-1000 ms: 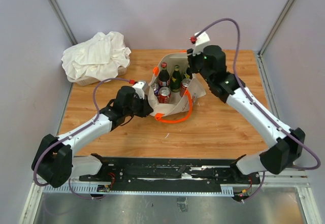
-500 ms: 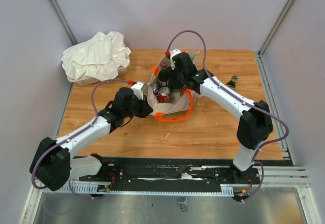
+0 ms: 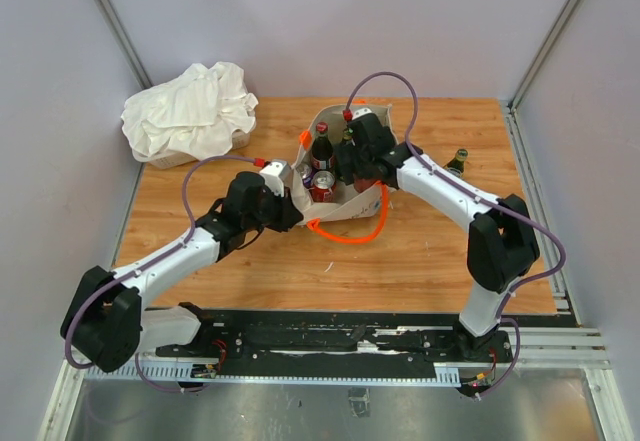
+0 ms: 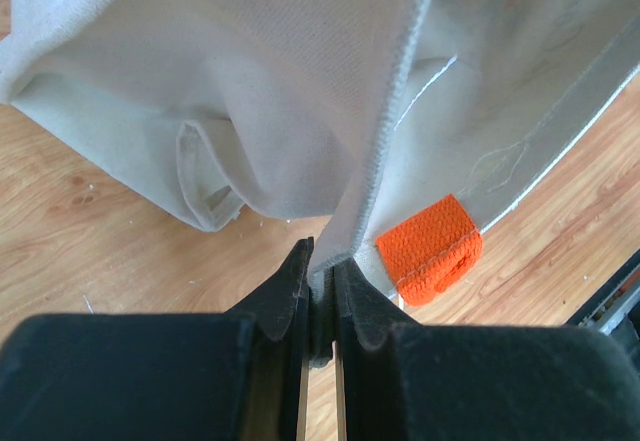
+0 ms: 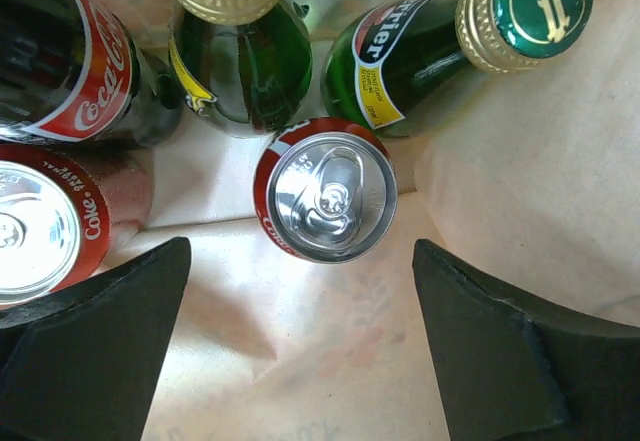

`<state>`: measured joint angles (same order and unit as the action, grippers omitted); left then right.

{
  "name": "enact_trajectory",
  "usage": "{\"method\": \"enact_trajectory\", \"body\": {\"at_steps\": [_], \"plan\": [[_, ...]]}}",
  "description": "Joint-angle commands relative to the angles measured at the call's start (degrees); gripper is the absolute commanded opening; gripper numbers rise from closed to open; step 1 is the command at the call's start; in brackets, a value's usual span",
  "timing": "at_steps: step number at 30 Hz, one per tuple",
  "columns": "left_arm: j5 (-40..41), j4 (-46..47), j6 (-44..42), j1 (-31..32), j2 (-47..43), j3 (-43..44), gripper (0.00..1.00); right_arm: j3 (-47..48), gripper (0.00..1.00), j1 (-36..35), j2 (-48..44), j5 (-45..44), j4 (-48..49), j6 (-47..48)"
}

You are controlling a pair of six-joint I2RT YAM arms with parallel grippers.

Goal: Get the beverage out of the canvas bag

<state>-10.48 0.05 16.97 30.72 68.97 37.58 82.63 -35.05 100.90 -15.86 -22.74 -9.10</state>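
Top external view: closest to the near edge, the left gripper [image 3: 296, 201] pinches the left rim of the canvas bag [image 3: 345, 206]. Left wrist view shows its two fingers [image 4: 290, 286] pressed together with a thin fold of the beige bag [image 4: 300, 81] squeezed between them. An orange strap end [image 4: 430, 249] is sewn on just beside them.

The bag sits on the wood worktop [image 3: 420, 251], about halfway between the left and right edges and closer to the far edge than the near one. It is beige and boxy, and its mouth opens upward. One orange loop handle [image 3: 350, 236] hangs out over the wood on the near side.

The right gripper [image 3: 352, 171] reaches down into the bag's mouth. In the right wrist view its fingers [image 5: 90, 351] are wide apart, one on each side of a red can [image 5: 325, 196], with gaps between them and the can. The can is red with a shiny silver top and a pull tab. It stands up straight, top facing the camera, so its long side runs up and down.

Left of it is a second red can [image 5: 35, 231]. Past them stand a cola bottle [image 5: 70, 61] with a red label and two green bottles [image 5: 240, 51] with gold and green caps.

Farther off, another green bottle [image 3: 457, 161] is outside the bag near the right edge. A white cloth heap [image 3: 190, 111] fills the far left corner.
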Motion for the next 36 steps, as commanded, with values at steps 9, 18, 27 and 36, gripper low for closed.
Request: {"method": "enact_trajectory", "body": {"at_steps": [9, 18, 27, 36], "plan": [[2.2, -2.5, -1.7, -0.5, 3.4, -0.6, 0.0, -0.7, 1.0, 2.8, 4.1, -4.7, -1.9, -4.8], [2.1, -2.3, -2.0, -0.5, 5.1, 0.6, 0.01, -0.1, 0.97, 5.0, 7.3, -1.7, -0.1, -5.3], [2.1, -2.4, -2.2, -0.5, 6.4, 1.3, 0.0, 2.3, 0.92, 5.1, 9.4, -0.1, 1.3, -4.4], [2.1, -2.5, -2.3, -0.5, 7.2, 2.3, 0.01, 4.6, 0.44, 5.7, 11.5, 0.3, 1.3, -3.4]]}}
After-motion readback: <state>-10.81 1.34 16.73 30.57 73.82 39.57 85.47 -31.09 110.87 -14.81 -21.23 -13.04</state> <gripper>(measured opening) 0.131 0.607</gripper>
